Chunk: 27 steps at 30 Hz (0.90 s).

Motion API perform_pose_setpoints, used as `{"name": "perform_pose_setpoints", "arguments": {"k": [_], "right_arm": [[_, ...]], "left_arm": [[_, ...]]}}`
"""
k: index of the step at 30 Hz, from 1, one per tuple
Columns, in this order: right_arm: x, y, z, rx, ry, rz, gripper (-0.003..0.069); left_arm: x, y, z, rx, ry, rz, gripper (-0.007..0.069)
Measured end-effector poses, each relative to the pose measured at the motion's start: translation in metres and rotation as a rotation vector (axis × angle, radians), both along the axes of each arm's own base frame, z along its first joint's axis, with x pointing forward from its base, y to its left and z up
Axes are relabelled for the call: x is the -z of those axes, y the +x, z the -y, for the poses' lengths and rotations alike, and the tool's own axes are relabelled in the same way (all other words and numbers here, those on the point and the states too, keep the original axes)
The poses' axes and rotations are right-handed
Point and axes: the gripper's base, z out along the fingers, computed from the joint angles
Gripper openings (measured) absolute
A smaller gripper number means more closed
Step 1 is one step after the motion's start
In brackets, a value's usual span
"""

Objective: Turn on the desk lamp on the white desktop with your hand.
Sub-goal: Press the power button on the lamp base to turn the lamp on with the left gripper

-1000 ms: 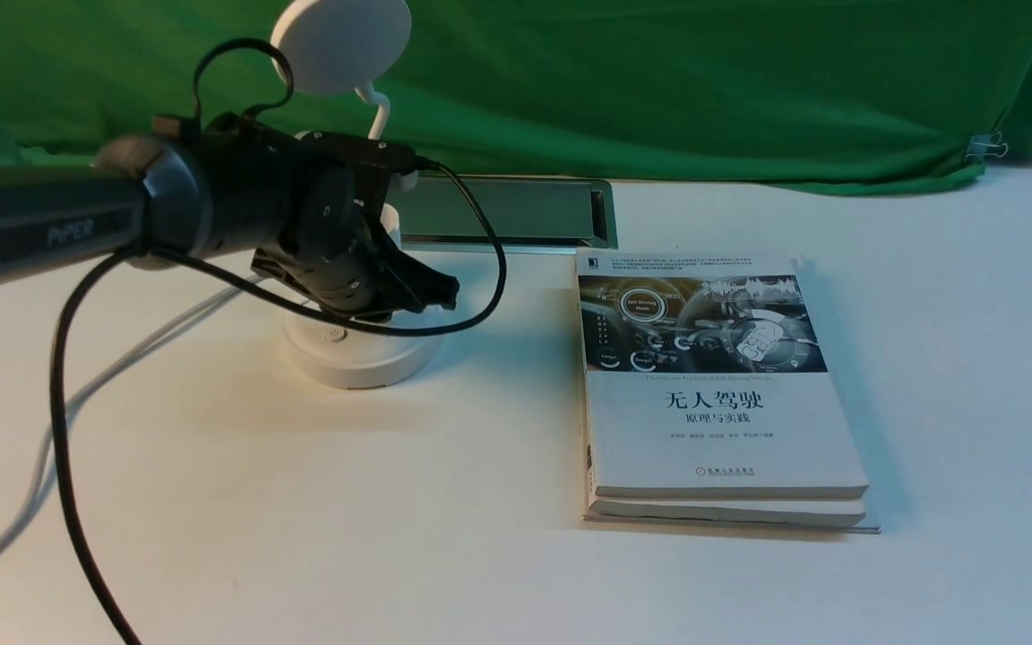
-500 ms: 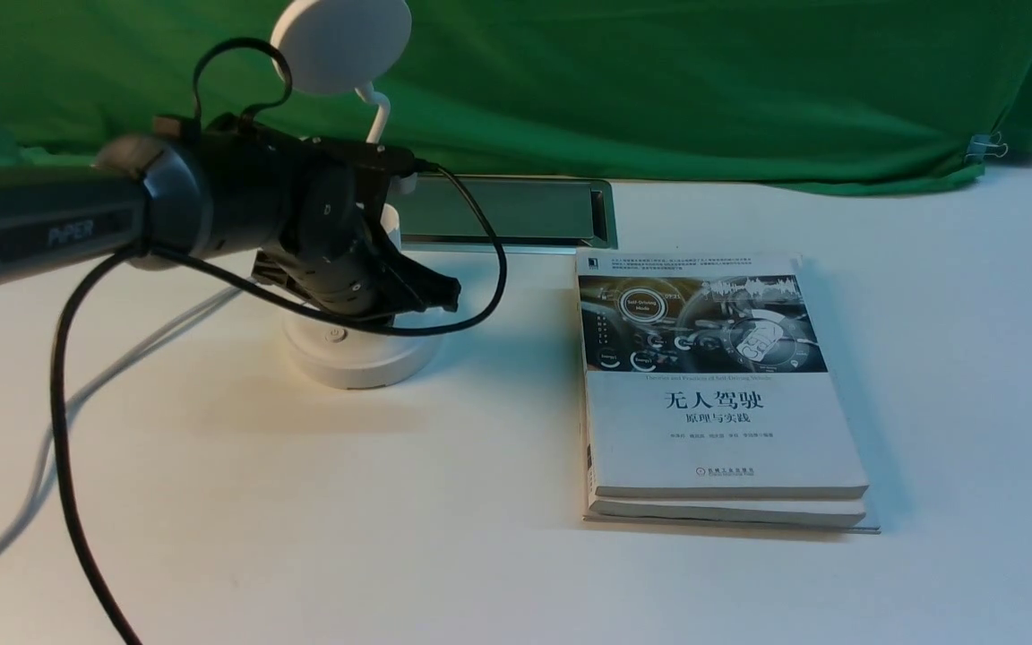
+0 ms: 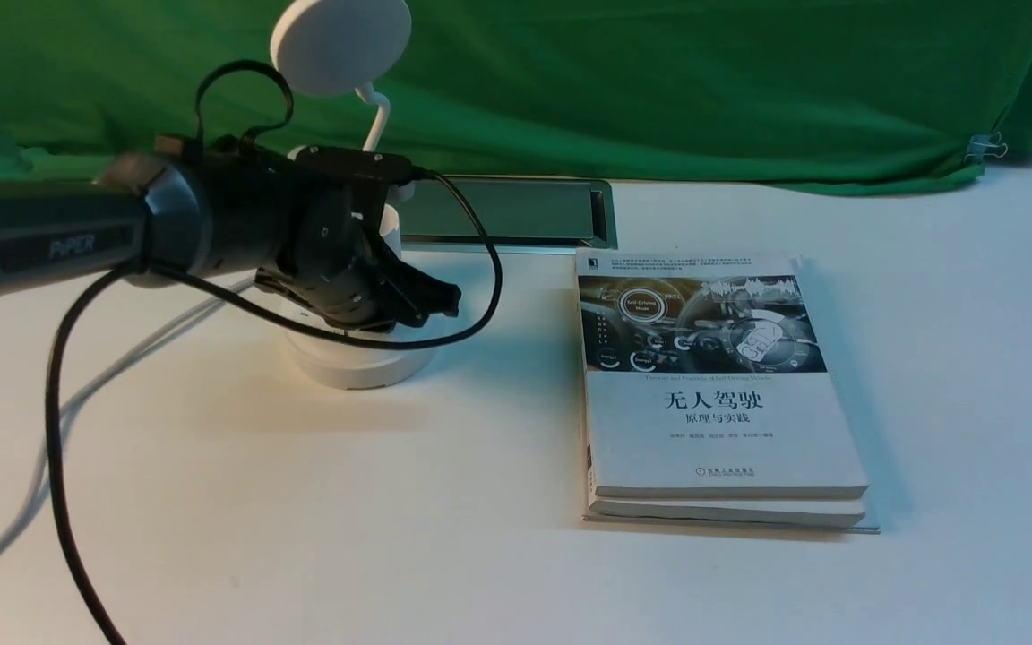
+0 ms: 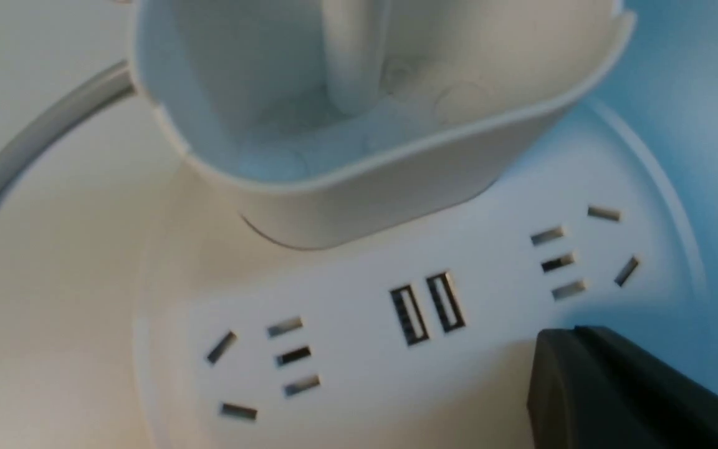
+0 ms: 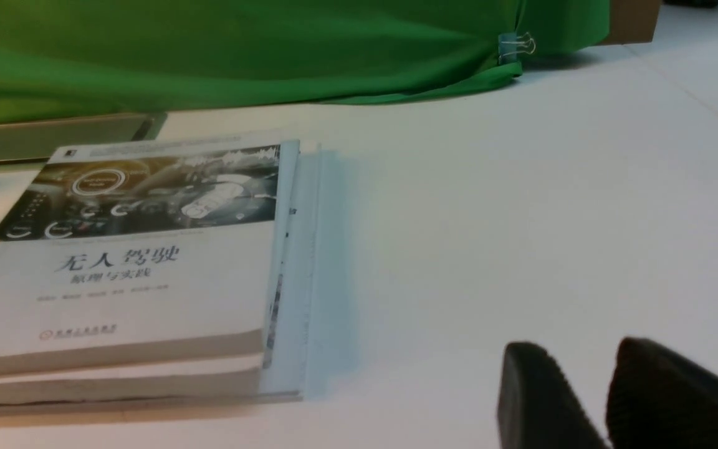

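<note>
The white desk lamp stands at the left of the white desktop (image 3: pixel 391 520). Its disc head (image 3: pixel 340 45) is up, and its round base (image 3: pixel 359 363) is partly covered by my left gripper (image 3: pixel 444 300). That black gripper is shut and hovers close over the base top. The left wrist view shows the base (image 4: pixel 359 349) with sockets and two USB ports, the cup holder (image 4: pixel 384 181), and the shut gripper (image 4: pixel 583 374) at the base's edge. No button is in sight. The lamp head is unlit. My right gripper (image 5: pixel 577 386) is slightly open and empty, low over bare desktop.
A stack of two books (image 3: pixel 713 394) lies right of the lamp, also in the right wrist view (image 5: pixel 134 268). A metal-rimmed hatch (image 3: pixel 507 210) sits behind. Green cloth (image 3: pixel 659 81) backs the desk. A grey power cable (image 3: pixel 122 358) runs left from the lamp.
My left arm and gripper have sunk a little toward the lamp base, and the button seen on the base earlier is now covered. The lamp and books have not moved.
</note>
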Motion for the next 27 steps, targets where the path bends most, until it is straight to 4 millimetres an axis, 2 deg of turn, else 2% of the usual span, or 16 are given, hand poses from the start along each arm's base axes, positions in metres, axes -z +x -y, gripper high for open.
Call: {"name": "perform_pose_setpoints", "arguments": {"k": [5,10,14,15,17,20,23,24,26,27], "right_arm": [[0.000,0.000,0.000,0.000,0.000,0.000,0.0241],[0.000,0.000,0.000,0.000,0.000,0.000,0.0241],[0.000,0.000,0.000,0.000,0.000,0.000,0.0241],[0.000,0.000,0.000,0.000,0.000,0.000,0.0241],[0.000,0.000,0.000,0.000,0.000,0.000,0.0241],[0.000,0.000,0.000,0.000,0.000,0.000,0.0241],[0.000,0.000,0.000,0.000,0.000,0.000,0.0241],[0.000,0.000,0.000,0.000,0.000,0.000,0.0241],[0.000,0.000,0.000,0.000,0.000,0.000,0.0241],[0.000,0.000,0.000,0.000,0.000,0.000,0.0241]], "left_arm": [[-0.001,0.001,0.000,0.014,0.003,0.032,0.0000],[-0.012,-0.004,-0.001,-0.018,-0.028,0.003,0.0000],[-0.042,-0.021,-0.001,-0.020,-0.058,-0.034,0.0000],[-0.044,-0.022,-0.001,-0.017,-0.057,-0.035,0.0000],[-0.065,-0.034,0.004,0.005,-0.077,-0.007,0.0000],[-0.077,-0.052,0.007,0.022,-0.106,-0.002,0.0000],[-0.077,-0.079,0.010,0.034,-0.145,-0.042,0.0000],[-0.077,-0.081,0.010,0.037,-0.147,-0.045,0.0000],[-0.066,-0.115,0.012,0.062,-0.176,-0.078,0.0000],[-0.062,-0.120,0.011,0.061,-0.176,-0.091,0.0000]]}}
